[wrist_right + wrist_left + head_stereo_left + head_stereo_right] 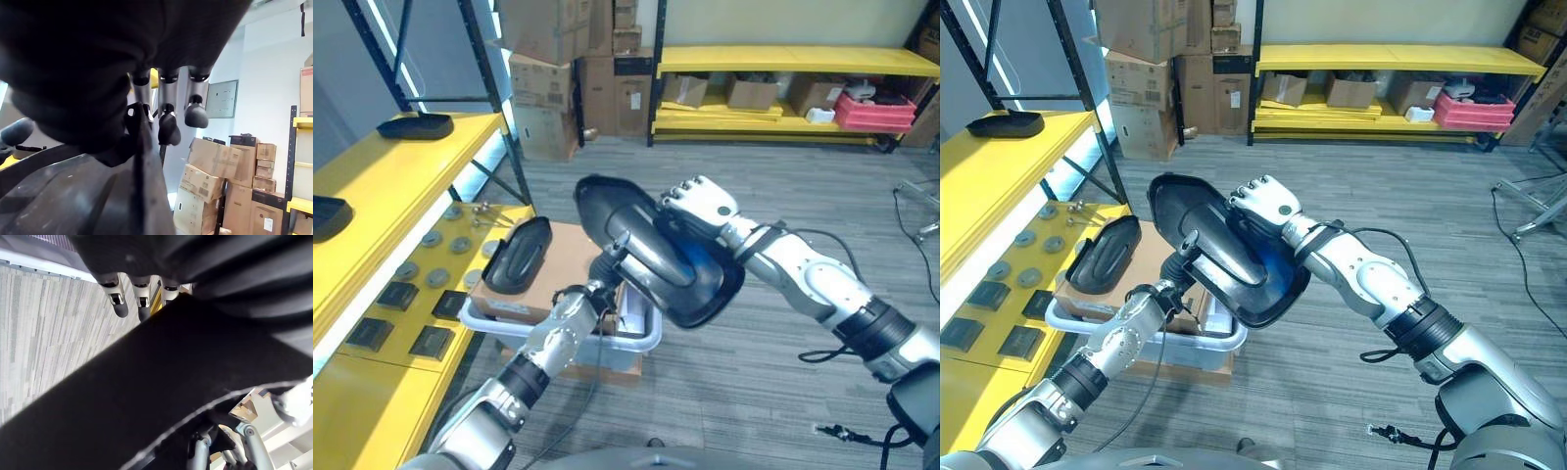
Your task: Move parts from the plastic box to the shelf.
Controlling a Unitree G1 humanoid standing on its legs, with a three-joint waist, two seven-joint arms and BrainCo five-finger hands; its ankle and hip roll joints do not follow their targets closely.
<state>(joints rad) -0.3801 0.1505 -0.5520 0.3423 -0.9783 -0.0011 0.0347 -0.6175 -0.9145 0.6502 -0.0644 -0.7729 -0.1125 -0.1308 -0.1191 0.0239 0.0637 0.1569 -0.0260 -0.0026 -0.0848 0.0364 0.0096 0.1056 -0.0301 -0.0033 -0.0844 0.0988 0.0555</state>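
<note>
Large black moulded plastic shell part point(651, 250) held in the air above the grey plastic box point(641, 343). Right hand point(700, 206) fingers curl over its upper rim; left hand point(597, 284) is still open at its lower edge. Looks stiff, light, bulky, smooth; grip rims. Yellow shelf point(382, 186) lies left.

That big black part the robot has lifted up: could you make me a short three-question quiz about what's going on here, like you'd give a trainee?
1. True or false: the large black part rests on the floor.
2. Which holds the large black part? A) left hand alone B) right hand alone C) both hands
3. Fill in: a smaller black part lies on the cardboard box sitting in the grey plastic ____.

Key
1. False: it is held up in the air above the box.
2. B: the left hand is still open below, the right hand's fingers curl over its upper edge.
3. box
</note>
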